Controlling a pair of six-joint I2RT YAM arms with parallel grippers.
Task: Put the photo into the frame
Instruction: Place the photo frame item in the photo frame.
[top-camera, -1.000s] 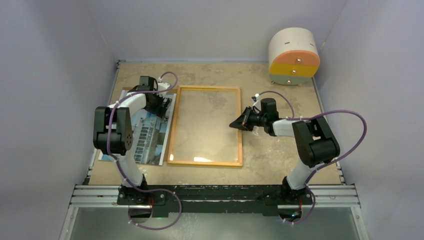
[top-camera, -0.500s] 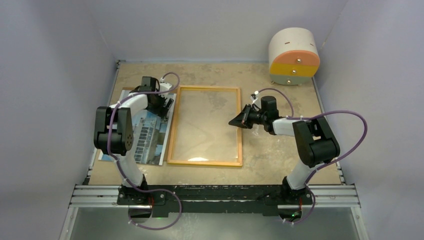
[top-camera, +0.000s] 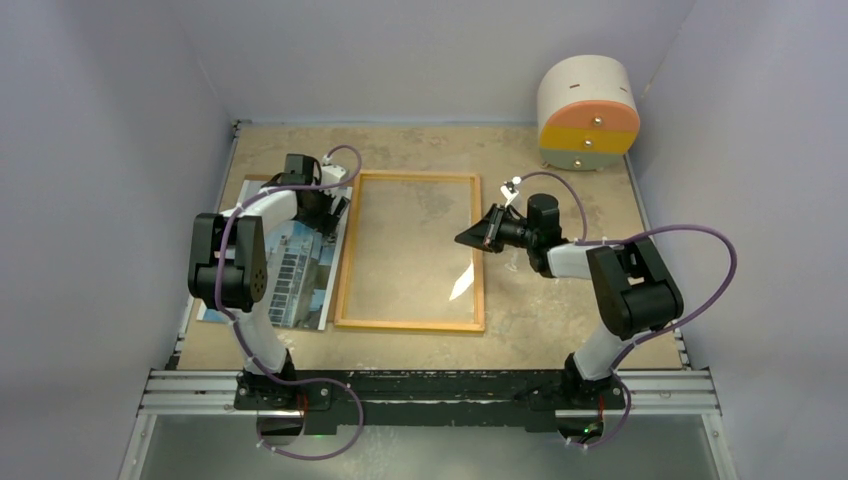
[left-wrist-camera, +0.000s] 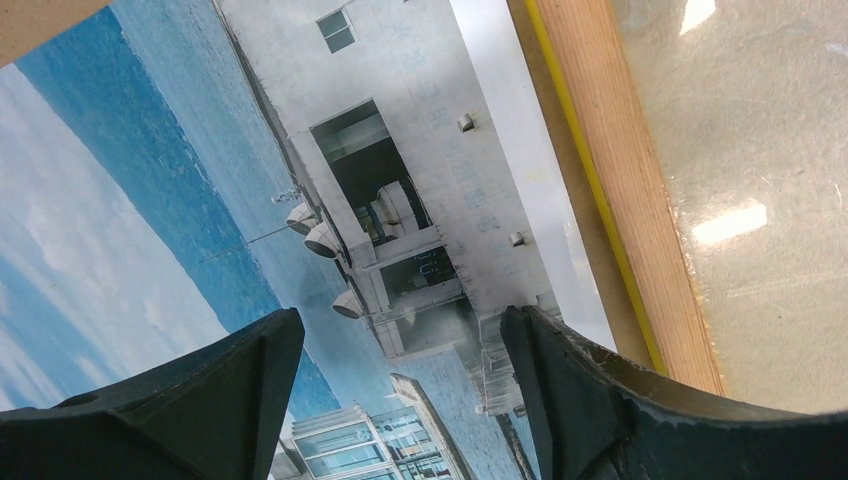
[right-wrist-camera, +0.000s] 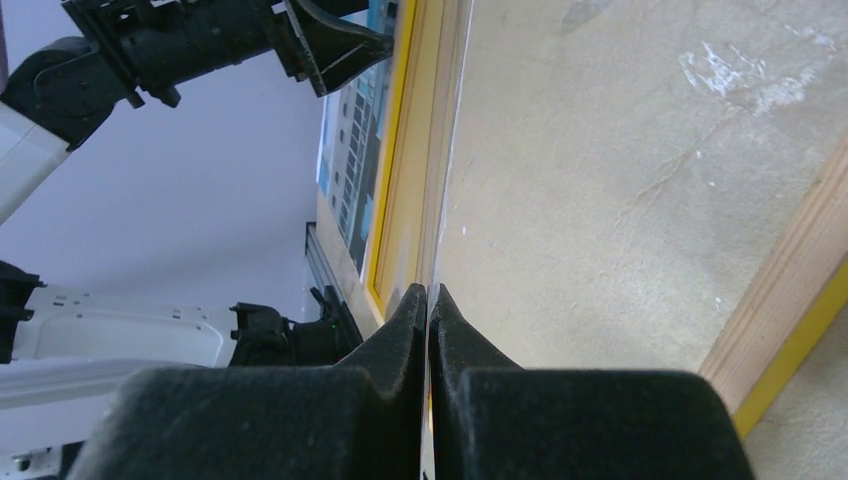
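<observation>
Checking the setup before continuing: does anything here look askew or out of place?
The clear pane seems lifted out of flat. The right gripper appears to pinch its edge at the right side of the frame, and its glare runs diagonally. The photo lies beside the frame, not in it.

Wide-spread left hand, tightly closed right hand

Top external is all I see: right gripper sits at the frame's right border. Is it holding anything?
Observer: The right wrist view shows the right gripper shut. A thin bright edge of the frame's clear pane runs straight into its tips, so it looks pinched there.
Operator: Left gripper's over the photo. Open?
Observer: Yes. The left wrist view shows the left gripper open over the photo, with nothing in its grip.
</observation>
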